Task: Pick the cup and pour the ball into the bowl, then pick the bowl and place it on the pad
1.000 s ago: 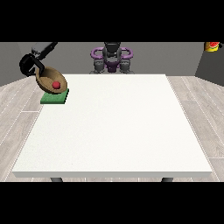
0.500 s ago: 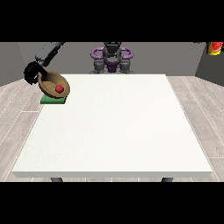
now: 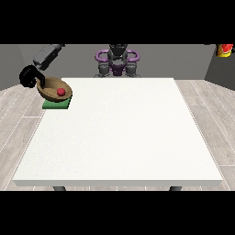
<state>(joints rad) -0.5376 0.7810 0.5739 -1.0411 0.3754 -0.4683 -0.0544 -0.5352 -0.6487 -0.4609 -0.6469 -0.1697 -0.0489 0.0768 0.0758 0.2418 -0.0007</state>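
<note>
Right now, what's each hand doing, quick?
Hand at the view's left: at the rim of the brown bowl, which sits over the green pad with the red ball inside; fingers cannot be told.
Hand at the view's right: just in view at the top edge, holding the cup.

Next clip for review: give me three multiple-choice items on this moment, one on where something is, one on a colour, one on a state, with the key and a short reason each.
1. Where is the bowl?
A. At the table's centre
B. On the green pad at the table's far corner, view's left
C. On the floor

2. What colour is the ball?
A. Red
B. Blue
C. Yellow

3. Where is the ball?
A. Loose on the table
B. On the pad beside the bowl
C. Inside the bowl

Key: 1 B, the brown bowl sits over the pad, with the hand at the view's left at its rim. 2 A, it shows red against the brown. 3 C, it lies within the bowl's rim.
</note>
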